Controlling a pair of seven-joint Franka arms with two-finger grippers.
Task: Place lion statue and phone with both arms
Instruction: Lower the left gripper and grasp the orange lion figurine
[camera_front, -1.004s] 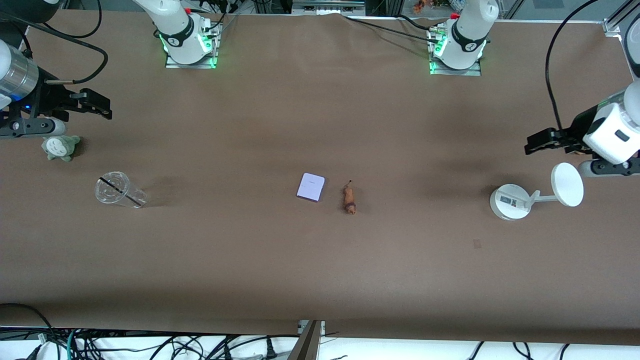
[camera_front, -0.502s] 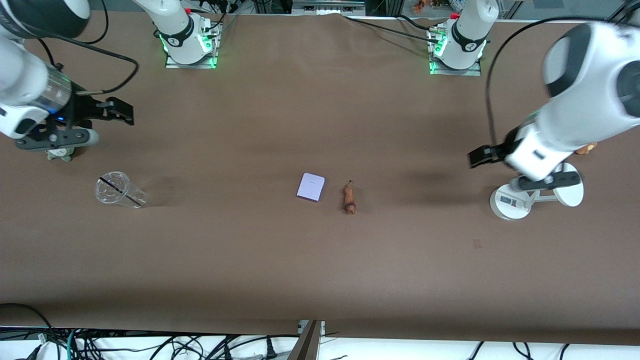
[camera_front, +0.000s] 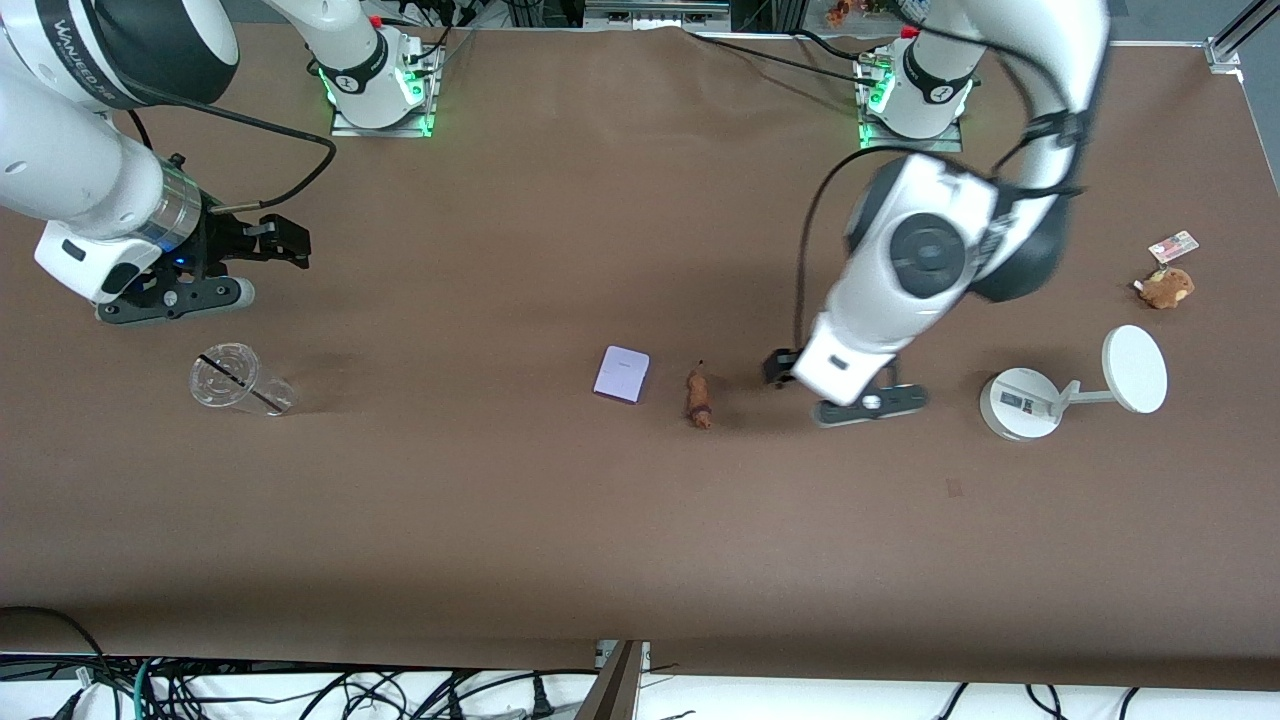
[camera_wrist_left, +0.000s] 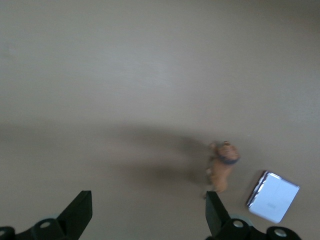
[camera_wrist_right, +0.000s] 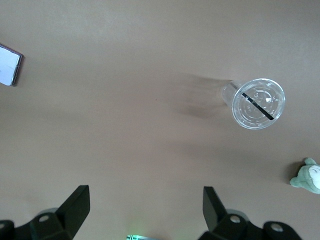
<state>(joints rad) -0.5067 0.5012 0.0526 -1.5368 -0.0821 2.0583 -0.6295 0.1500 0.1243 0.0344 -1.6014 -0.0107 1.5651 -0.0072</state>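
The lion statue (camera_front: 699, 397), a tiny orange-brown figurine, lies on the brown table mid-table, beside the pale-lavender phone (camera_front: 621, 374). My left gripper (camera_front: 778, 369) is open and empty, well above the table, near the lion on the left arm's side. In the left wrist view the lion (camera_wrist_left: 223, 169) and the phone (camera_wrist_left: 273, 196) lie past one open fingertip (camera_wrist_left: 214, 210). My right gripper (camera_front: 285, 243) is open and empty, over bare table near the right arm's end. In the right wrist view a corner of the phone (camera_wrist_right: 9, 64) shows.
A clear plastic cup (camera_front: 235, 380) stands upright near the right arm's end, also in the right wrist view (camera_wrist_right: 255, 101), with a green plush (camera_wrist_right: 308, 177). A white round-based stand (camera_front: 1040, 397) and a brown plush with a tag (camera_front: 1166, 285) sit toward the left arm's end.
My left arm has swung from the table's end in toward the middle, still moving toward the lion. My right gripper has moved a little toward the middle. The lion and phone have not moved.
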